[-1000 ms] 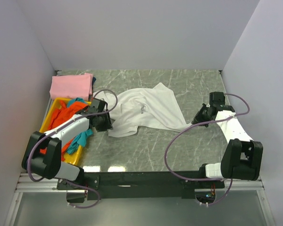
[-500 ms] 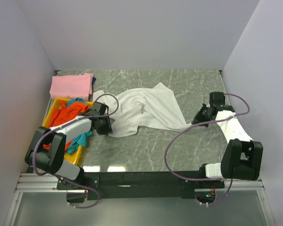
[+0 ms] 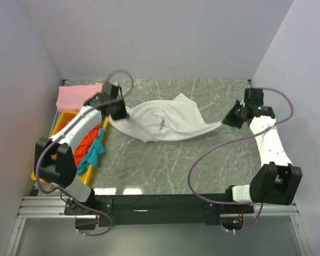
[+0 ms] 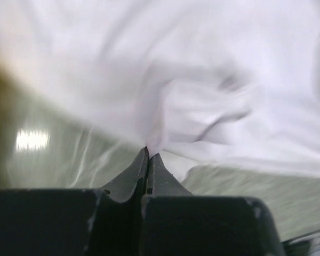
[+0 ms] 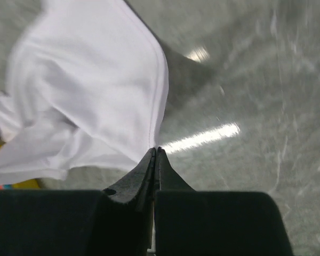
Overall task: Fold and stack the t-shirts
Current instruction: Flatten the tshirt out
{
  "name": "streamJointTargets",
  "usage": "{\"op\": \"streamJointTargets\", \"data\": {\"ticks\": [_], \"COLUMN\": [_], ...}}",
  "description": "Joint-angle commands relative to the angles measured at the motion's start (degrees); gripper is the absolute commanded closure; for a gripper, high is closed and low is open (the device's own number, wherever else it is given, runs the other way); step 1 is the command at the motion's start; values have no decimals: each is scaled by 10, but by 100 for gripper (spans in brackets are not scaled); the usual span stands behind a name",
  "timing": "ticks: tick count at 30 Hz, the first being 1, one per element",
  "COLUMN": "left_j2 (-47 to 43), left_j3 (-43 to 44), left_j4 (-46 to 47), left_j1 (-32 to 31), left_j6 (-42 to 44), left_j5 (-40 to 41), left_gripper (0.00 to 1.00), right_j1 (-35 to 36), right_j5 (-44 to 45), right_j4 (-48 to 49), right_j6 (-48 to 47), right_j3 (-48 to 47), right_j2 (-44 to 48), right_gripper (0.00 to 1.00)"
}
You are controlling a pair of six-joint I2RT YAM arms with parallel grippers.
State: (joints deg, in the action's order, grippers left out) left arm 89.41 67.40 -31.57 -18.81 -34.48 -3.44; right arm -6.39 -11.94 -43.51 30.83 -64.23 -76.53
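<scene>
You look to be spreading the white shirt [image 3: 168,120]: left jaws and right jaws each clench an edge, cloth stretched between them. Next, lay it flat on the table [image 3: 165,165], smoothly.

No text, number or brand can be read in any view. The white t-shirt [image 3: 173,118] has a small shadowed gap between folds near its middle, not any lettering, and both wrist views are blurred.
</scene>
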Motion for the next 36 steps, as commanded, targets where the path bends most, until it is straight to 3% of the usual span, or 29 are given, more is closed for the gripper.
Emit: {"op": "streamJointTargets", "data": {"ticks": [1,9,12,18,28,36], "left_j2": [-6,2,-48,-146,-16,88], "left_j3": [186,488,505,455,525,631], "left_j4": [-58,-131,-91,41,15,2], "left_j1": [19,33,33,33,33,34], "left_j6": [31,30,23,-4,-2,21], "left_j5": [-12,-11,4,-5,-65,-69], "left_gripper": [100,100,100,100,100,100], "right_j1": [-2,-1,-1,-1,-1,-1], "right_j5": [27,93,118,122,107,84], "right_j4": [-31,-33,-23,4,49,62], "right_j6": [-9,-19,-27,-23,-24,-21], "right_j3": [-126,-340,-386,-436,-393,-464], "right_j2": [33,88,117,137,37,-59], "right_gripper": [100,100,100,100,100,100]}}
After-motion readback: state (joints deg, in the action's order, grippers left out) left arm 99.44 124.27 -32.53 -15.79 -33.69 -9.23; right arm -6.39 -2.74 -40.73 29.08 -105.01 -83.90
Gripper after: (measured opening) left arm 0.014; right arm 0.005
